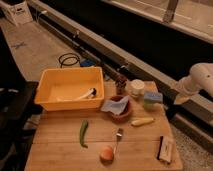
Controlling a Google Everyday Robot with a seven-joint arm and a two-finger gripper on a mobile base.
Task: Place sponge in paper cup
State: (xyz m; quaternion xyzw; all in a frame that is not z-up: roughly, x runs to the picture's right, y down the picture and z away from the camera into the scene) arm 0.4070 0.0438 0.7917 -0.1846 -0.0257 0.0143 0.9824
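Note:
A blue-topped, green-sided sponge (152,99) sits near the right edge of the wooden table (60,150). A white paper cup (136,88) stands upright just left of it, apart from it. My white arm (199,78) reaches in from the right, off the table's side. My gripper (179,98) is at the arm's lower end, to the right of the sponge and not touching it. It holds nothing that I can see.
A yellow bin (70,88) with a white utensil stands at the back left. A brown bowl with a blue cloth (119,109), a dark cup of utensils (120,85), a yellow item (142,121), a green pepper (83,133), a fork (118,138), a peach (106,153) and a flat brush-like item (165,149) lie on the table.

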